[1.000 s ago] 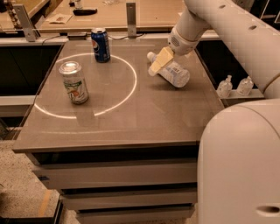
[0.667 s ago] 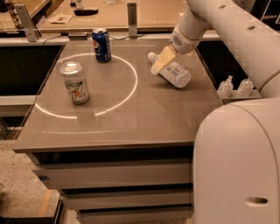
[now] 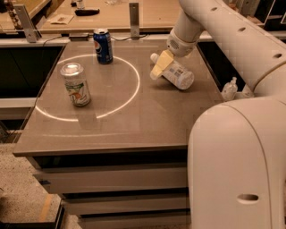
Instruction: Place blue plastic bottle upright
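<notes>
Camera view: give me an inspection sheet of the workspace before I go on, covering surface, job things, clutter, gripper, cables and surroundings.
Surface: grey table top with a pale ring marked on it.
Job's things: blue plastic bottle not upright, lying tilted at the back right, white cap pointing back-left.
Clutter: dark blue soda can upright at the back; green-and-white can upright at the left.
Grippers: gripper at the bottle's cap end.
Cables: thin dark cable along the back edge of the table.
Surroundings: wooden bench behind; small pump bottle right of the table; drawers below.
</notes>
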`<state>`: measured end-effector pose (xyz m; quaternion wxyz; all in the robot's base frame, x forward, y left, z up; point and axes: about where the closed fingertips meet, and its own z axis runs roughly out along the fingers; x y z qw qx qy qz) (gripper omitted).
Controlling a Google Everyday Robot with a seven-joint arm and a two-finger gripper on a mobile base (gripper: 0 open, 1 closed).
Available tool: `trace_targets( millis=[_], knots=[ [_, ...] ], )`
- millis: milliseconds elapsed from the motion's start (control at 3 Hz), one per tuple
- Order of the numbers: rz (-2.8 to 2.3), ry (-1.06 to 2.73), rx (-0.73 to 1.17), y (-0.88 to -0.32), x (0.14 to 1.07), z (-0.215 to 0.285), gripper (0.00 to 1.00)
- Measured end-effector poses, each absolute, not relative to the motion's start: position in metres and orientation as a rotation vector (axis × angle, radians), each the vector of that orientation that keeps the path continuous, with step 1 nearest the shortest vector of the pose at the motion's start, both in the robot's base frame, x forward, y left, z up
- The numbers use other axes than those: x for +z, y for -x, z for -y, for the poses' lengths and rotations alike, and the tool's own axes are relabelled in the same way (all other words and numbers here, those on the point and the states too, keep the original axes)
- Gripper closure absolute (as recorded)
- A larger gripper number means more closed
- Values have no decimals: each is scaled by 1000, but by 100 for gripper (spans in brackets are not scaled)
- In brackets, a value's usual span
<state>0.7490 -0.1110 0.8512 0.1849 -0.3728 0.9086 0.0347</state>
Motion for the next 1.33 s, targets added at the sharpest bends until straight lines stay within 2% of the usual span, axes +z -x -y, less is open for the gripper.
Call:
trace_targets(
  millis=[333,1333],
  knots=[
    [-2582,1060,109,-745,843,108,17],
    [-2549,1018,117,-740,861,134,86]
  ],
)
